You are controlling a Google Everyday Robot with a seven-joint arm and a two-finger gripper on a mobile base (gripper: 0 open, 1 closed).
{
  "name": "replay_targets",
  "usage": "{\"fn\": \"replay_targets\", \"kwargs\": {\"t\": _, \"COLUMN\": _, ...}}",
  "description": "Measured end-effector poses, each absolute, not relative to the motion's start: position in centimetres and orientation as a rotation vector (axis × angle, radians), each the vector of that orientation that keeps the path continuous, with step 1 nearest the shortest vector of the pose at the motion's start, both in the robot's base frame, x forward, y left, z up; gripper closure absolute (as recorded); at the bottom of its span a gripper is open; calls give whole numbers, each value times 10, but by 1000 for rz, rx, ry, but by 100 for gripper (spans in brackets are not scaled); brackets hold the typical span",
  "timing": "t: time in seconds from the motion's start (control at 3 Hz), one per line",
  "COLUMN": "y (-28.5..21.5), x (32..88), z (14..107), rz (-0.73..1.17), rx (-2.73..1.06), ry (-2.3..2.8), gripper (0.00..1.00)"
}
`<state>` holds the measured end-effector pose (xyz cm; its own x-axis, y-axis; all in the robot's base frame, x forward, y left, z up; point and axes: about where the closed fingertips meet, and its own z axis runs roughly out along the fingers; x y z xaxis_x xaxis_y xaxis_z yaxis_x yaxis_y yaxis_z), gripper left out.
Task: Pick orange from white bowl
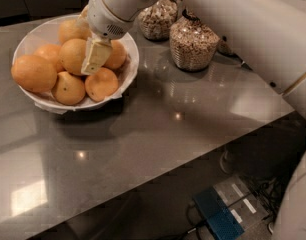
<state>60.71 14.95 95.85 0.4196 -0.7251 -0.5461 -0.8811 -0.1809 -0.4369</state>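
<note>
The white bowl (30, 36) stands at the back left of the grey table and holds several yellow-orange oranges on a crinkled paper liner. My gripper (95, 56) reaches down from the white arm into the middle of the bowl. It sits between one orange (73, 54) on its left and another orange (116, 55) on its right, just above a third orange (101, 83). A larger, deeper-orange fruit (33, 73) lies at the bowl's left side. The arm hides the back right part of the bowl.
Two glass jars of grain or nuts (193, 44) (158, 19) stand right of the bowl at the back. The grey table (158, 134) runs forward to a slanted front edge. On the floor below lie a blue box (218, 216) and cables.
</note>
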Motion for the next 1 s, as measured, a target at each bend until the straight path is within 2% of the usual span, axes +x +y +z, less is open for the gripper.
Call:
{"fn": "replay_targets", "kwargs": {"t": 0.33, "y": 156, "x": 607, "z": 954, "rz": 292, "rx": -1961, "ry": 1352, "gripper": 31}}
{"fn": "replay_targets", "kwargs": {"t": 1.0, "y": 181, "x": 606, "z": 942, "rz": 315, "rx": -1990, "ry": 1331, "gripper": 31}}
